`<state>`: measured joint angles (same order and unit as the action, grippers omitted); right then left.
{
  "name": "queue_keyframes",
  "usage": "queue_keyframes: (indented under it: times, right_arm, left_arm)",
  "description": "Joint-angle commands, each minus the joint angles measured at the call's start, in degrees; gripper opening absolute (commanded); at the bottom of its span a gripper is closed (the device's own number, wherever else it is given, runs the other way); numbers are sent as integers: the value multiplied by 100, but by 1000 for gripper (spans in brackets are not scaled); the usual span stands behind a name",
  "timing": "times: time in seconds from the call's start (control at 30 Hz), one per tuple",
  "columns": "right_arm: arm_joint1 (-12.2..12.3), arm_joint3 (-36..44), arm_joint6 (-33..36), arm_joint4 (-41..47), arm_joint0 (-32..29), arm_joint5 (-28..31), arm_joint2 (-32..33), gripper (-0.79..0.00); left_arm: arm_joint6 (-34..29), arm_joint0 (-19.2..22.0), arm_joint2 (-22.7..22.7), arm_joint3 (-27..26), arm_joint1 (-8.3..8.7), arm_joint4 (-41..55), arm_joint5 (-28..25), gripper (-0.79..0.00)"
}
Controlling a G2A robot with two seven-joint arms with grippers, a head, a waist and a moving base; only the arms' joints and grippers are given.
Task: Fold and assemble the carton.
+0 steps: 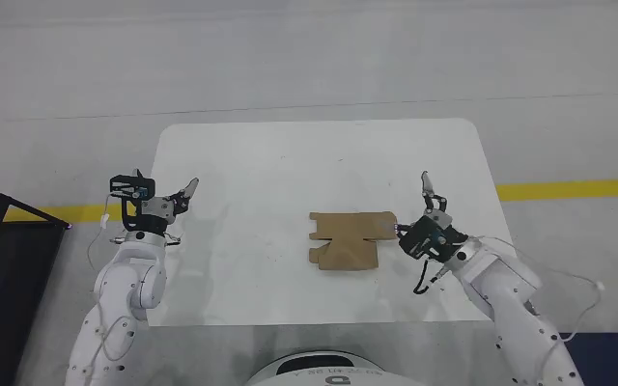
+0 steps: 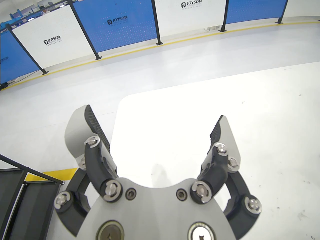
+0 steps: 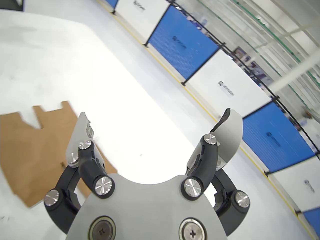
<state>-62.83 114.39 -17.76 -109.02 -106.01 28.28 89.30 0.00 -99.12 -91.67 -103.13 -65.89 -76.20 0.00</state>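
The carton [image 1: 352, 239] lies flat, seemingly wholly unfolded, just right of centre in the top view on the table [image 1: 270, 164], with left end effector [image 2: 155, 121] and right end effector [image 3: 158, 118] both spread empty, so all folding remains.

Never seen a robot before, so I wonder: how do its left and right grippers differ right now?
The left gripper hangs at the table's left edge, far from the carton; the right gripper sits beside the carton's right end. The left gripper straddles that edge; the right gripper is wholly above the table. Both are open and empty.
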Motion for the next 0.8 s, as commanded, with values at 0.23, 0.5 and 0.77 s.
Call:
queue_keyframes:
  times: [0.23, 0.5, 0.77]
  right_arm:
    - [188, -214, -341, -1614, -408, 846, -16, -71]
    - [272, -471, 224, -2776, -337, 627, -121, -348]
    - [255, -789, 667, -3088, 64, 309, -480, -403]
  left_arm:
    - [0, 0, 0, 0, 0, 0, 0, 0]
    - [0, 0, 0, 0, 0, 0, 0, 0]
    - [0, 0, 0, 0, 0, 0, 0, 0]
